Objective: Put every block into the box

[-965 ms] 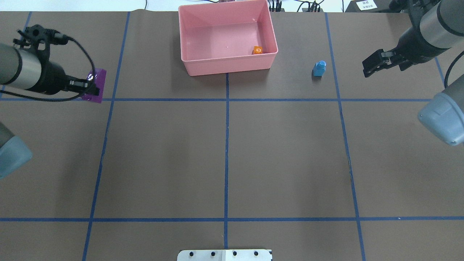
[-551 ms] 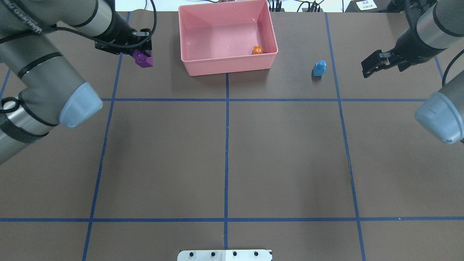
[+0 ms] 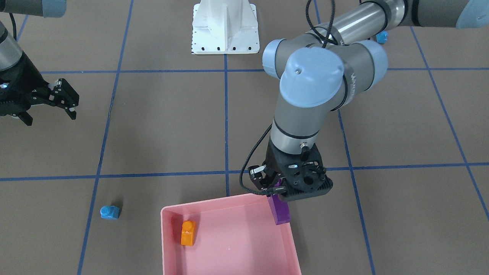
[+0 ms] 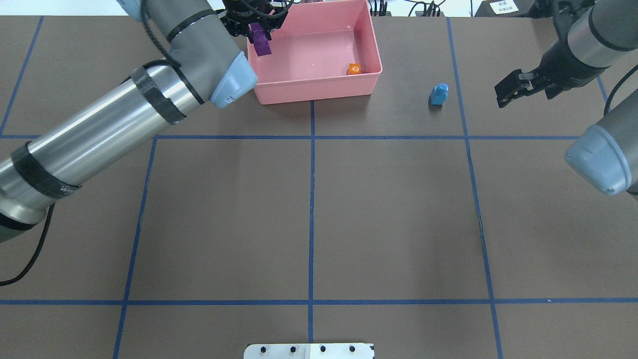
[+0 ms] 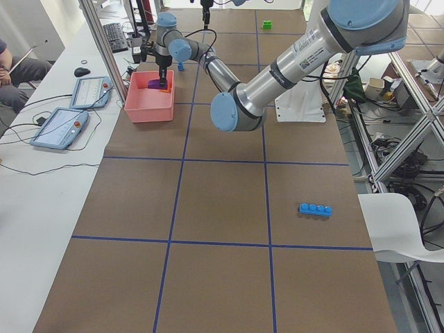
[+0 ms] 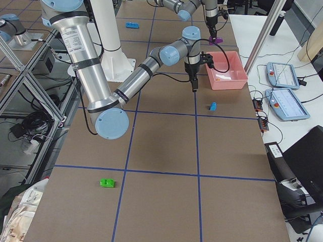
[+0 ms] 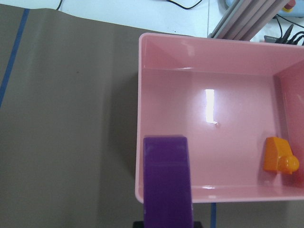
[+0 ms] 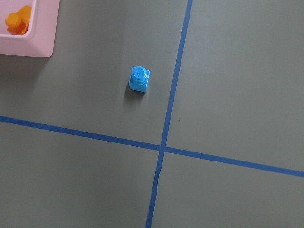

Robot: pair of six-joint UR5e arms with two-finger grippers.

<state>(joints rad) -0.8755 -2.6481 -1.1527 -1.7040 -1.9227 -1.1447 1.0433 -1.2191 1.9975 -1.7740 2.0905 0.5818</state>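
My left gripper [image 4: 255,26] is shut on the slim purple brick [image 4: 260,41] and holds it over the left wall of the pink box [image 4: 314,93]. The brick also shows in the front view [image 3: 279,211] and the left wrist view [image 7: 168,183], hanging over the box rim [image 7: 140,95]. The orange brick [image 4: 353,69] lies inside the box. The small blue single-stud brick [image 4: 438,94] stands on the table right of the box, also in the right wrist view [image 8: 139,79]. My right gripper [image 4: 501,94] is open and empty, right of that brick.
The long blue four-stud brick [image 5: 316,209] lies on the table's left side near the robot. The green brick [image 6: 106,183] lies on the right side near the robot. The white robot base [image 3: 225,26] stands at the near edge. Tablets [image 5: 62,128] lie beyond the mat.
My left arm has swung right, carrying the purple brick from the table's left part to above the box's left wall. The right gripper has barely moved.
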